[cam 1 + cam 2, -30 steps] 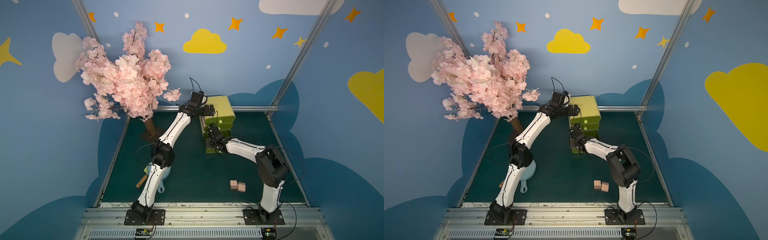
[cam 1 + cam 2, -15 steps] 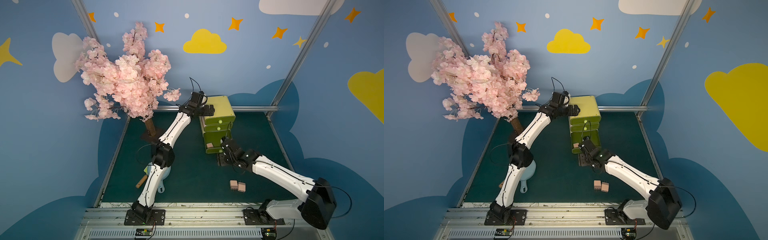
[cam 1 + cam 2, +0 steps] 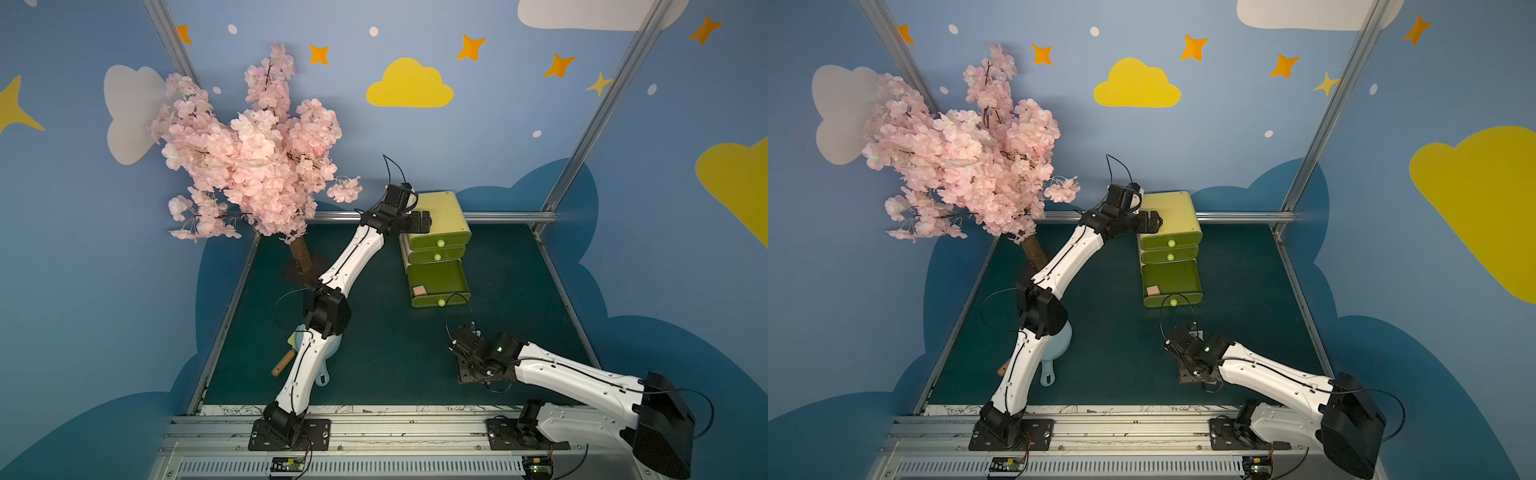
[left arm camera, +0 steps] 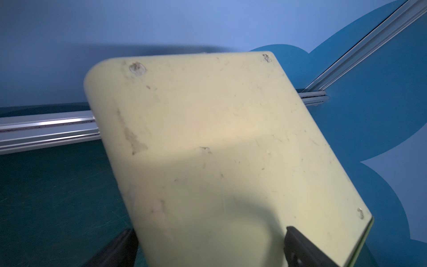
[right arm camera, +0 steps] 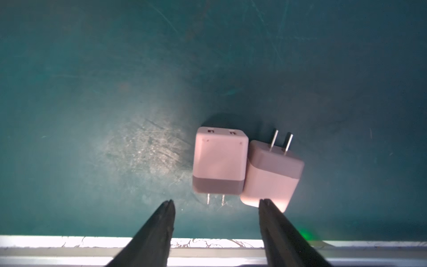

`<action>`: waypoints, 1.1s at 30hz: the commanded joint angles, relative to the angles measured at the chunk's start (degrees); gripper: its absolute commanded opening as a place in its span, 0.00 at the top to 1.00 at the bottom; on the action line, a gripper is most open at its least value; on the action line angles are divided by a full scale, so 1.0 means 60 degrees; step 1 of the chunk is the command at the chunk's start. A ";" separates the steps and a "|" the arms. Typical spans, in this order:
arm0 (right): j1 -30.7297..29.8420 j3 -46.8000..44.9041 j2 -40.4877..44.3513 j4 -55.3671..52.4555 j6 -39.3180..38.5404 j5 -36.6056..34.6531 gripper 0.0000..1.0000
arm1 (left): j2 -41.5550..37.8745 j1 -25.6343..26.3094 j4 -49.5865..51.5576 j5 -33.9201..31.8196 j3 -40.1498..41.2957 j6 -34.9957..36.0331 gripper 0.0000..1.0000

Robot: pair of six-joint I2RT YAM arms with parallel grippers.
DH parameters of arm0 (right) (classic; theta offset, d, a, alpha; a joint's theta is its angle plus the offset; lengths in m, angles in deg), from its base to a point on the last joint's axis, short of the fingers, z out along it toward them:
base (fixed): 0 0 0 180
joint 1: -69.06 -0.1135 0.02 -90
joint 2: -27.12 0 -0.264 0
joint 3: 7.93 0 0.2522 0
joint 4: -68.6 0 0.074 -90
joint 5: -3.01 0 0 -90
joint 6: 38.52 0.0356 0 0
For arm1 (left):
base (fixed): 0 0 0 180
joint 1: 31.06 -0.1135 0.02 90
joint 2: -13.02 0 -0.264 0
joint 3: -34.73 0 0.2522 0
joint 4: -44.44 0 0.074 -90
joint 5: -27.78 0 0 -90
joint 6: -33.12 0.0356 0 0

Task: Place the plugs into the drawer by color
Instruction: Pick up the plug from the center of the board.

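The yellow-green drawer stands at the back of the mat, its bottom drawer pulled out. One pink plug lies in it. My left gripper is open at the chest's top left corner. The chest's top panel fills the space between the wide jaws. Two more pink plugs lie side by side on the mat. My right gripper hangs open just short of them, one fingertip over the corner of the right-hand plug. In both top views this gripper hides them.
A pink blossom tree with a brown trunk stands at the back left. A light-blue paddle and a wooden handle lie under the left arm. An aluminium rail borders the mat's front edge.
My right arm has drawn back from the open bottom drawer to the front of the mat, over the two pink plugs. The left arm has stayed at the chest.
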 commanded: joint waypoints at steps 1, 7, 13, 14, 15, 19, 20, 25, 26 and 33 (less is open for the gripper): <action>-0.0026 0.0036 -0.0362 -0.0058 0.0323 -0.0262 0.40 | -0.0126 0.0039 0.0713 -0.0138 0.0204 0.0264 0.01; 0.0017 -0.0091 -0.1029 0.0496 0.0353 -0.0200 0.41 | -0.0126 0.0066 0.0726 -0.0153 0.0204 0.0262 0.00; 0.0180 -0.0139 -0.1465 0.1140 0.0247 -0.0333 0.41 | -0.0104 0.0087 0.0728 -0.0197 0.0211 0.0299 0.00; 0.0240 -0.0124 -0.1567 0.1229 0.0188 -0.0321 0.41 | -0.0097 0.0093 0.0728 -0.0197 0.0204 0.0293 0.00; 0.0326 -0.0111 -0.1706 0.1310 0.0102 -0.0292 0.41 | -0.0097 0.0108 0.0728 -0.0197 0.0204 0.0284 0.00; 0.0538 0.0213 -0.2267 0.1441 -0.0359 -0.0321 0.41 | -0.0082 0.0100 0.0742 -0.0252 0.0204 0.0311 0.00; 0.0556 0.0301 -0.2386 0.1447 -0.0410 -0.0332 0.42 | -0.0082 0.0101 0.0746 -0.0279 0.0204 0.0321 0.00; 0.0814 0.0946 -0.2647 0.1477 -0.1059 -0.0518 0.62 | -0.0039 0.0109 0.0742 -0.0272 0.0216 0.0330 0.00; 0.0946 0.1169 -0.2626 0.1477 -0.1296 -0.0584 0.65 | -0.0027 0.0103 0.0742 -0.0270 0.0217 0.0317 0.00; 0.2606 0.4021 -0.3748 0.2381 -0.3999 -0.0705 0.69 | 0.0060 0.0102 0.0772 -0.0315 0.0215 0.0299 0.00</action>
